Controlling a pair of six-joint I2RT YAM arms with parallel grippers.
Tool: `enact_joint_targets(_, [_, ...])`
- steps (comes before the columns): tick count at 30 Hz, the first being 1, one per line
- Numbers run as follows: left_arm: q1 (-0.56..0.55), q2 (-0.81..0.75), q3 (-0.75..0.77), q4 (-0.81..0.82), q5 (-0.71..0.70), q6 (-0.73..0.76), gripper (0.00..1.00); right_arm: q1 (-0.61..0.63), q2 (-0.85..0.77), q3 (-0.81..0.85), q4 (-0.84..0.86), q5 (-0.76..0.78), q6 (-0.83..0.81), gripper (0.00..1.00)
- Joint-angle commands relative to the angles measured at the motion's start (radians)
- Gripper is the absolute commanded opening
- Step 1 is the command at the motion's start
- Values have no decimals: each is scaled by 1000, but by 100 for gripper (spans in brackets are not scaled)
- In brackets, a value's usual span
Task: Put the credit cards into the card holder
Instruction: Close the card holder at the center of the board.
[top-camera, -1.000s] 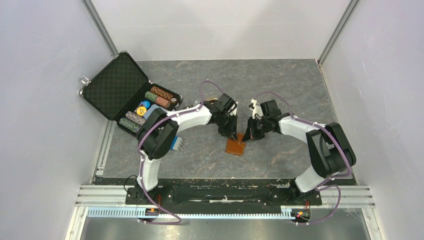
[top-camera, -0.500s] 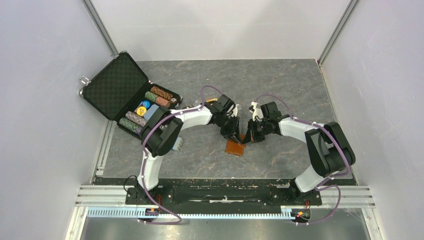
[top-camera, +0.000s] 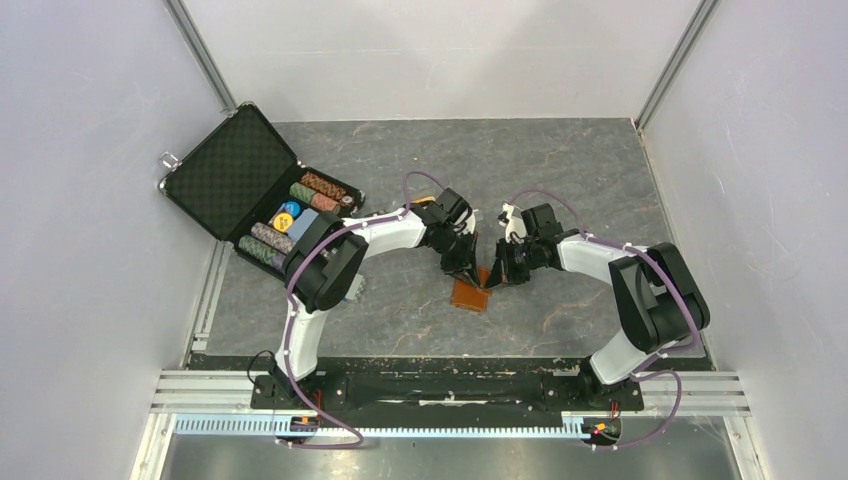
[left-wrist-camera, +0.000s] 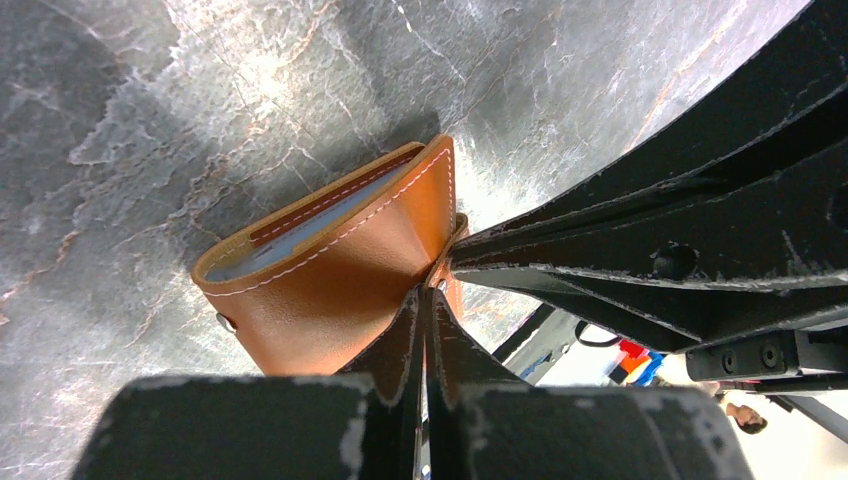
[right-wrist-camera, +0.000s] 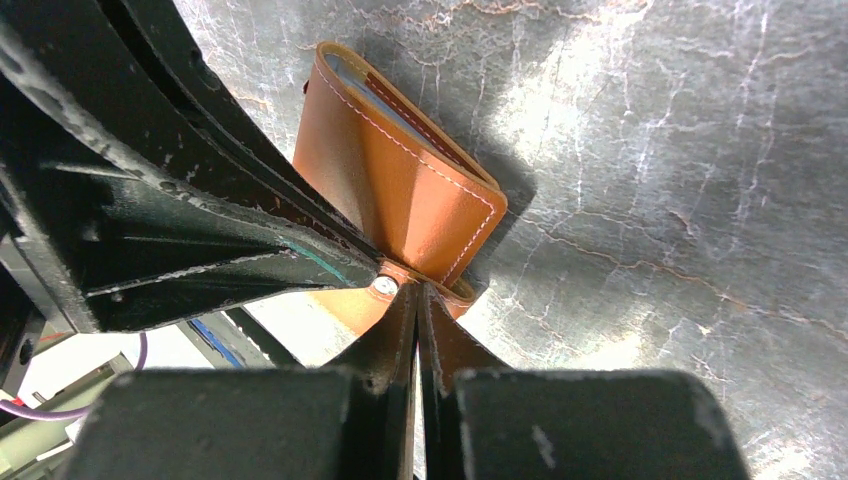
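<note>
Top external: both claws meet over the card holder (top-camera: 469, 295), in the middle of the desk (top-camera: 580, 170).
The left claw (left-wrist-camera: 425, 300) is pinched on its flap, the right claw (right-wrist-camera: 415, 292) nips the snap tab (right-wrist-camera: 452, 293); the pocket mouth opens away from both.

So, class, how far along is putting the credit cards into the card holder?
Done: nothing certain; no credit cards are in view. In hand: left gripper and right gripper, both shut, pinch the card holder at its snap tab, its mouth slightly parted. Left: whether cards sit inside cannot be told.
</note>
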Motion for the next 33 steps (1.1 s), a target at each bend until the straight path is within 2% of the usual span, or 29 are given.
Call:
enact_joint_targets(1, [-7,-13,26,-7,9,25,2,1,-12,10,18,4,-11,0])
enact_joint_targets(15, [-9,-65,40,14,-25,22,2,0,-102,21,47,24,-10,0])
enact_joint_targets(33, [-9,-106,37,-47,-140,52,2,0,-90,0,71,-10,-3,0])
